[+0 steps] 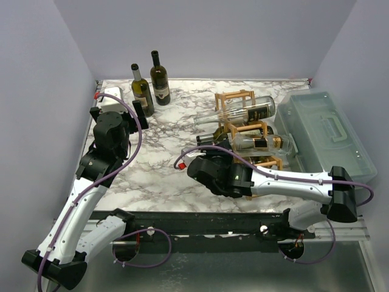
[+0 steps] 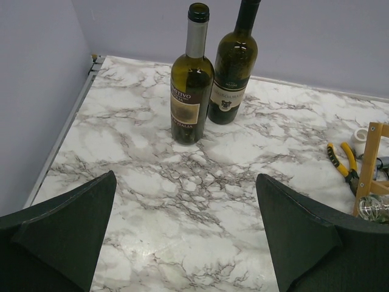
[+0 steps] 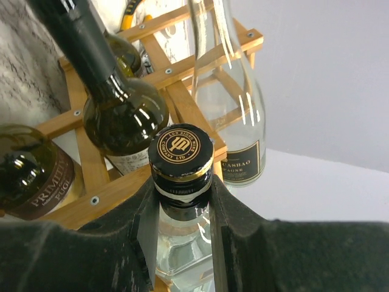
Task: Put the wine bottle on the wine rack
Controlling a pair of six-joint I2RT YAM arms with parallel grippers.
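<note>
Wine bottle (image 3: 180,149) neck between right gripper (image 3: 182,191) jaws

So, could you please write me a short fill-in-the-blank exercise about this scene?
The left gripper is ___, holding nothing.
___ dark bottles stand upright ahead of it.
The right gripper is shut on the ___ of a clear bottle at the wine rack.
Missing words: open; two; neck.
</note>
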